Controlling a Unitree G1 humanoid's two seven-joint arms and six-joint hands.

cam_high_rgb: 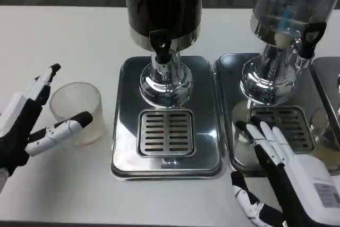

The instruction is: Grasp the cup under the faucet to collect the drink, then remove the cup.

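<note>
Zero steps done: cup (78, 111) at left of frame, beside tray (127, 152), not under faucet (161, 46). Left hand (32, 126) fingers spread around cup, not closed. Right hand (281, 168) open, idle.

The light is bright and even, coming from above. The white tabletop (64, 35) looks slightly washed out. Strong glare sits on the chrome tray (125, 131). Shadows are soft. The picture is slightly blurred.

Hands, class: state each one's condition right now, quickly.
Left hand: open, fingers either side of the cup, not gripping.
Right hand: open, holding nothing.
</note>
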